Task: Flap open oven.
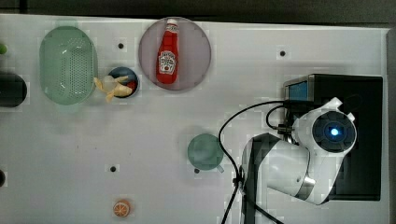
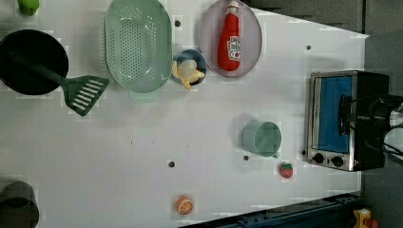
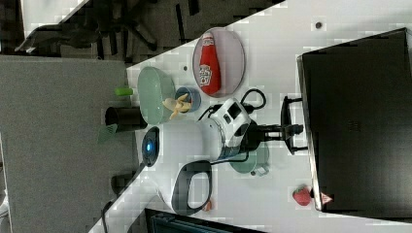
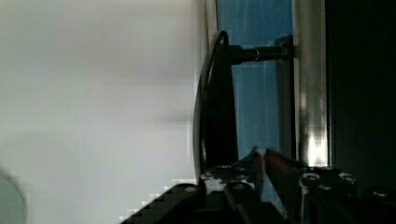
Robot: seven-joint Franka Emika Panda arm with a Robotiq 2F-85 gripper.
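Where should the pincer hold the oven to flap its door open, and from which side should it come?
Best guess: grip the dark bar handle of the oven. It stands off the blue glass door on posts, leaving a gap for a finger. Come from the front, the table side the door faces.

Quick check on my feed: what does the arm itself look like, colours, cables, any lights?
The arm is glossy white with rounded shells and dark grey to black joint sections. A round dark cap on one joint carries a glowing blue light. Black cables loop along it. The hand is black.
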